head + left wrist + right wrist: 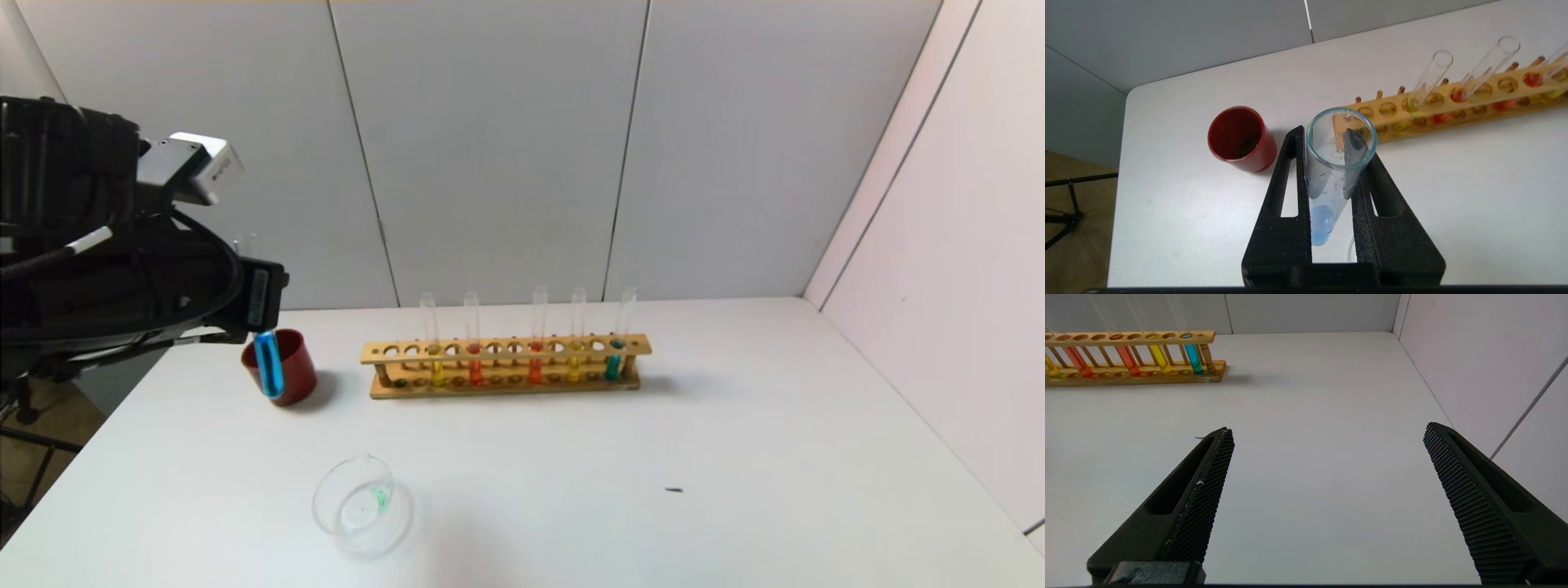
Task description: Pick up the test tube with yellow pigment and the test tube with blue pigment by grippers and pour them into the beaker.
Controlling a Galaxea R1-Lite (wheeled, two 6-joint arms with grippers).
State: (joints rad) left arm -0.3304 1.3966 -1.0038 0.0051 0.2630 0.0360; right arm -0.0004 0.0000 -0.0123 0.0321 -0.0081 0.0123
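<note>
A: Clamping blue tube (1331, 179) w/ left gripper (1331, 163), jaws pinched shut on the glass abt mid-length, open mouth up toward wrist cam, blue liquid low near round bottom. Held upright, slight tilt, off the table, in front of red cup (282, 363) in head view.

B: Handling?

A: Thin glass, so fragile; smooth wall, prob slippery vs. rubbery pads (1361, 196). Light, most weight down in the liquid. Stiff, no give: squeeze too hard and risks cracking, too soft and slides when tipped.

B: Best hold?

A: Mid-body as now, above liquid line, below rim. Leaves mouth free for pouring. Looks centred betw. the fingers, can't tell how firm.

B: Right side?

A: Right gripper (1327, 473) empty, jaws spread wide, low over bare table (1310, 416), well apart from rack (1133, 371). Not seen in head view.

B: Other tubes?

A: Yellow tube (575, 359) upright in rack, near its right end, just beside second blue one (614, 359); another yellow (437, 367) toward left end; orange-red ones (535, 363) between. Same glass, same care: take above the top rail, lift straight up so no scraping in the hole.

B: Beaker?

A: Beaker (359, 502) near front edge, nearer than cup, looks empty, green print on wall. Apart from held tube. Judged: blue pour not yet begun; slow tilt needed, lip of tube over wide mouth.
</note>
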